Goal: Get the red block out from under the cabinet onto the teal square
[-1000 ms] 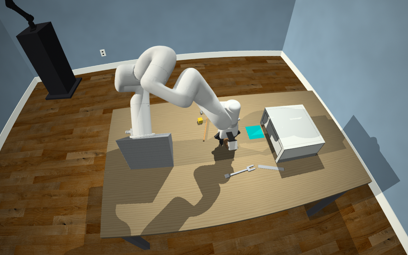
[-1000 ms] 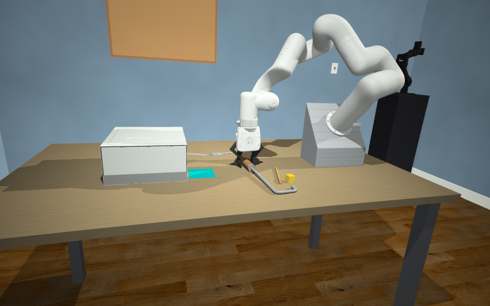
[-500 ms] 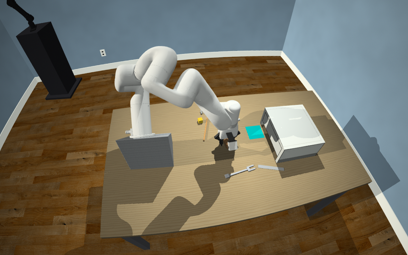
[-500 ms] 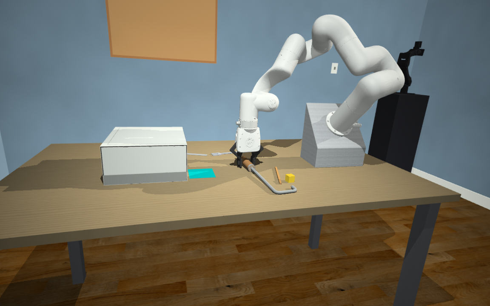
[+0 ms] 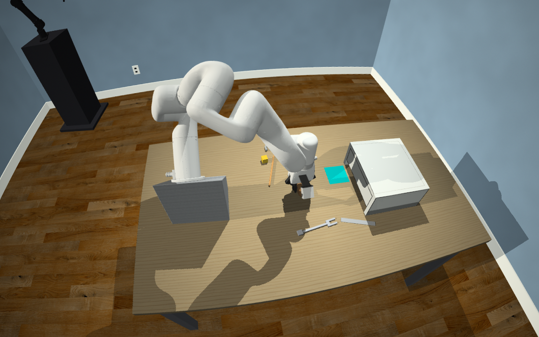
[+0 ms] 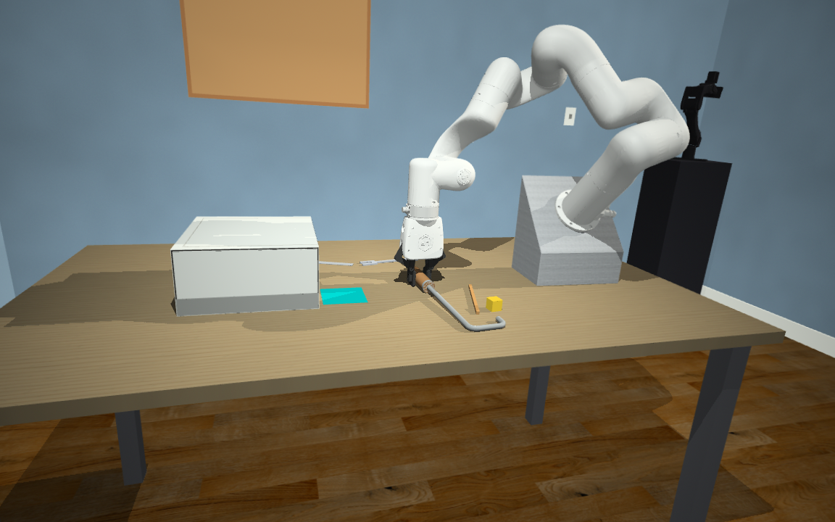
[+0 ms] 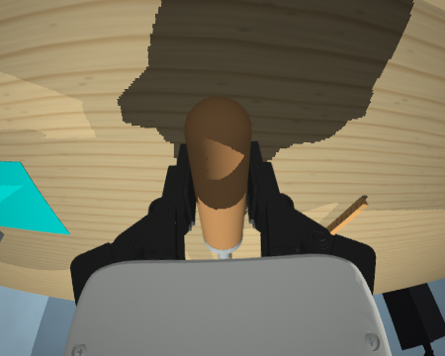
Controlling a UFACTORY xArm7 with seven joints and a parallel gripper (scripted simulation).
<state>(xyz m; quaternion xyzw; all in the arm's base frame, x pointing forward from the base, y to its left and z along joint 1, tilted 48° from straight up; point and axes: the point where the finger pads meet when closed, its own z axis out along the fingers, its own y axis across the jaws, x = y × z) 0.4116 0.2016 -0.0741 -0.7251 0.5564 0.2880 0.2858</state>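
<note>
My gripper [image 7: 220,160] stands low over the table, pointing straight down, left of the teal square [image 5: 336,174]. Its black fingers are shut on the brown wooden handle [image 7: 218,165] of a grey hook tool [image 6: 463,319]. The tool lies on the table, its bent end near a yellow cube. In the exterior view the gripper [image 6: 422,272] sits right on the handle end. The white cabinet [image 5: 386,173] stands just beyond the teal square [image 6: 343,296]. The red block is not visible in any view.
A yellow cube [image 6: 493,303] and a thin wooden stick [image 6: 472,298] lie beside the hook tool. A grey forked tool [image 5: 316,227] and a flat grey bar [image 5: 357,221] lie in front of the cabinet. The grey arm base [image 5: 192,199] stands at the left.
</note>
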